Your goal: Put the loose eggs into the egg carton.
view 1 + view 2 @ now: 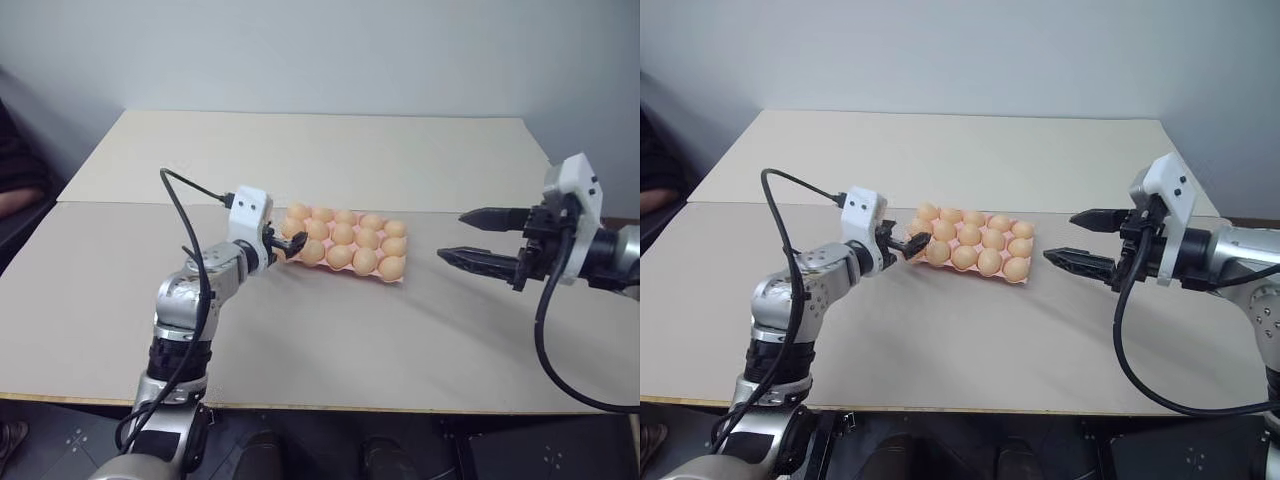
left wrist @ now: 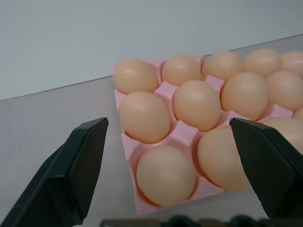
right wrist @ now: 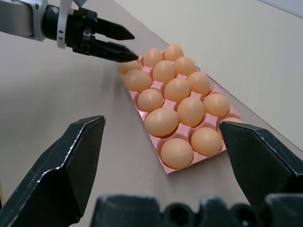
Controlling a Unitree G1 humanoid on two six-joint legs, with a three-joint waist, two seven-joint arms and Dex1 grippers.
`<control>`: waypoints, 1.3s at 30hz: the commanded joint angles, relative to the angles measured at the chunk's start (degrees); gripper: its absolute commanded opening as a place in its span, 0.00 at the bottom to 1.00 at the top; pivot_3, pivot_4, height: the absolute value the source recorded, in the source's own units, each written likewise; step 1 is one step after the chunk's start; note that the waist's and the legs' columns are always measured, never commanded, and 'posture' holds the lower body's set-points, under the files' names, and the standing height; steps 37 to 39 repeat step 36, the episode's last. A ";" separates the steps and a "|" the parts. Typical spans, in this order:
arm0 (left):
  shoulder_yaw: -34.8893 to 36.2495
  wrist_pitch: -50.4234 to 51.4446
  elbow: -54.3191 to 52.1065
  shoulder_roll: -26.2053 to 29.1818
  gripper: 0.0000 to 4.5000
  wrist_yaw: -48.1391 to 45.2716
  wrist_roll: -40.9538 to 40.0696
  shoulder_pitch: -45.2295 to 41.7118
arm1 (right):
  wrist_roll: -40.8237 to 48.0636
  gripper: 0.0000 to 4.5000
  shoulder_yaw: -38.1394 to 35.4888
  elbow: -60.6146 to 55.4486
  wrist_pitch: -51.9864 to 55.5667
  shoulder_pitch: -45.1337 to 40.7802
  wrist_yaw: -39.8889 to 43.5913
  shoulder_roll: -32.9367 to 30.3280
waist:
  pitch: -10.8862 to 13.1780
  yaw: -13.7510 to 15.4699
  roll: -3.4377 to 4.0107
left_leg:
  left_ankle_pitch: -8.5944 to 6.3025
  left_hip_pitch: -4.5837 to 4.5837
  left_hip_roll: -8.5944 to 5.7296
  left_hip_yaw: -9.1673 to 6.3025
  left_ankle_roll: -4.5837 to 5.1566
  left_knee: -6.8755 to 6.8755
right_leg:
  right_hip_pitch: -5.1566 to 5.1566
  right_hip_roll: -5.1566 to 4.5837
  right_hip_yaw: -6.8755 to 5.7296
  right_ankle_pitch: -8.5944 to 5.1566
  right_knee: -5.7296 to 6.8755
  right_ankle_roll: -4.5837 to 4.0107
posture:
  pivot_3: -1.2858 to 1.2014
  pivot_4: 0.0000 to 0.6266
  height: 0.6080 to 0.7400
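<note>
My left gripper sits at the near-left corner of the egg carton, fingers wide and empty. If I swing out carelessly, I'd clip that corner and jostle the eggs filling every cup I can see. Right gripper, right of the carton, also gapes empty.

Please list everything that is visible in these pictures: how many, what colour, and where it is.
eggs: fifteen, pale orange-tan, all in the carton's cups, three rows of five; none loose on the table.
carton: one, pink, near the table's middle, between the two grippers.
table: one, beige, with a seam across it.
wall: pale grey-blue, behind the table.
person: partly seen at the left edge.
left gripper: black fingers, open, at the carton's left end.
right gripper: black fingers, open, right of the carton, apart from it.
</note>
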 commanded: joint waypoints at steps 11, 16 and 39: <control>12.38 10.99 -16.38 18.96 1.00 -15.78 -15.44 6.32 | -2.82 1.00 -0.08 2.26 -5.30 -0.89 2.55 -0.57 | 0.00 -0.56 0.01 | 0.01 0.02 0.04 0.02 -0.01 -0.08 | -0.05 0.02 0.02 0.00 0.02 0.00 | 0.52 0.24 1.00; 24.16 6.74 -14.80 30.10 1.00 -27.45 -20.37 17.44 | -4.59 1.00 -2.78 5.47 -7.11 1.34 3.70 -2.05 | 0.01 -0.62 0.00 | 0.00 0.08 0.06 0.07 -0.01 -0.08 | -0.05 0.02 0.02 -0.01 -0.02 -0.01 | 0.52 0.24 1.00; 45.50 -1.26 -3.62 45.32 1.00 -47.70 -28.97 29.77 | -8.59 1.00 -8.54 18.02 -12.29 5.55 12.56 -7.35 | 0.03 -1.04 0.06 | -0.07 0.22 0.16 0.32 0.09 -0.18 | -0.08 0.06 0.13 -0.05 0.00 -0.07 | 0.52 0.24 1.00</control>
